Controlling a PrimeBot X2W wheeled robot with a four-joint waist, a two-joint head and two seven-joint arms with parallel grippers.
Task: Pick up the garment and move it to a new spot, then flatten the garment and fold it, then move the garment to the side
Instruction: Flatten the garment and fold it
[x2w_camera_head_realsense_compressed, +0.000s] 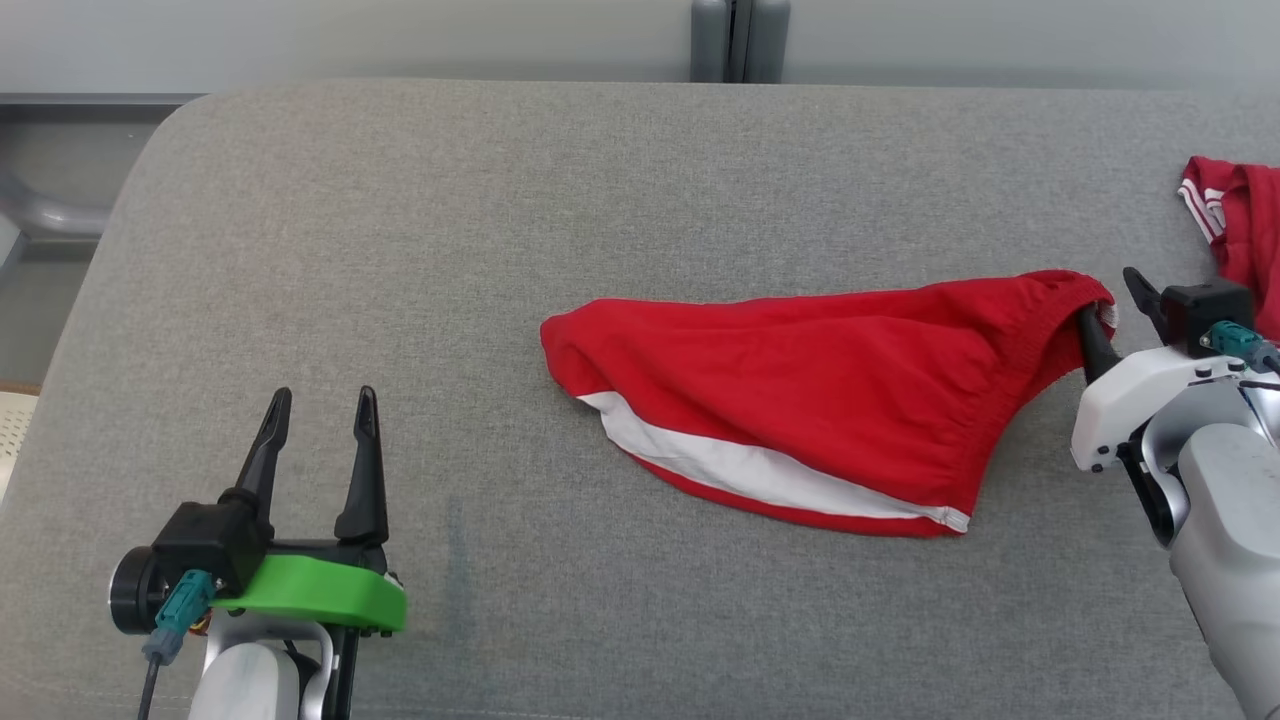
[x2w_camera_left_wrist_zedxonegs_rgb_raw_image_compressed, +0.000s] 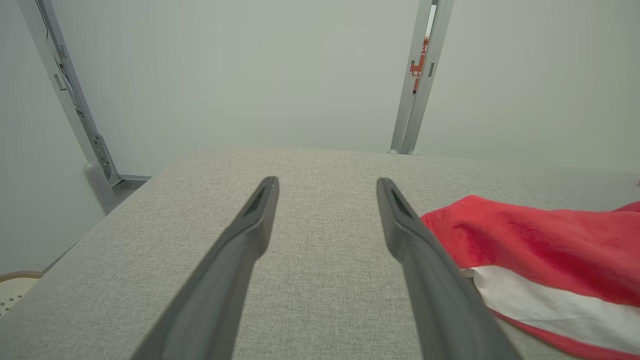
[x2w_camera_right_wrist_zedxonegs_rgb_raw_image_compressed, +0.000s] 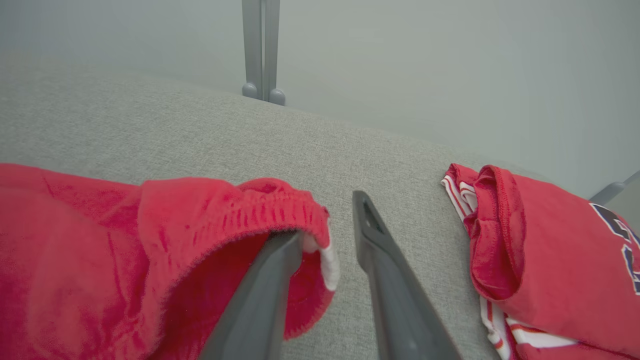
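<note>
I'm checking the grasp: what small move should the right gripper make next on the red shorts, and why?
Probably keep opening the right gripper. One finger sits inside the elastic waistband of the red shorts with a white side stripe, the other outside, jaws apart, and it is letting go of the band. The left gripper is open, clear of the cloth.

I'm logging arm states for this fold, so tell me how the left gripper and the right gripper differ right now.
The left gripper hovers over the bare grey surface, clear of any garment; the right gripper is at the waistband of the red shorts. The left gripper's fingers are both free; the right gripper has one finger tucked inside the waistband and one outside. Both are open.
</note>
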